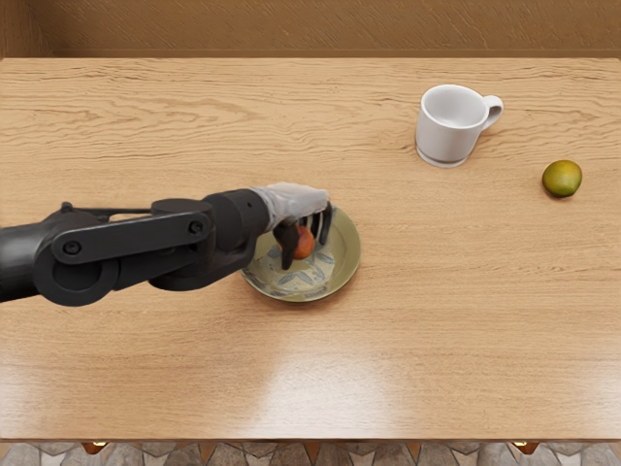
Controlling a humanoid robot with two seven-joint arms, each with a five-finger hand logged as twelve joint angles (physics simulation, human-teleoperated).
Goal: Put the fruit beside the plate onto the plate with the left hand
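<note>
A small orange-red fruit [304, 244] sits over the greenish plate [335, 274] near the middle of the table. My left hand [303, 231] reaches in from the left and hovers over the plate, its dark fingers [288, 247] curled down around the fruit. I cannot tell whether the fruit rests on the plate or hangs just above it. Part of the plate's left side is hidden behind the wrist. The right arm does not show.
A white mug [451, 123] stands at the back right. A green-yellow fruit [562, 178] lies near the right edge. The wooden table's front edge [310, 439] runs along the bottom.
</note>
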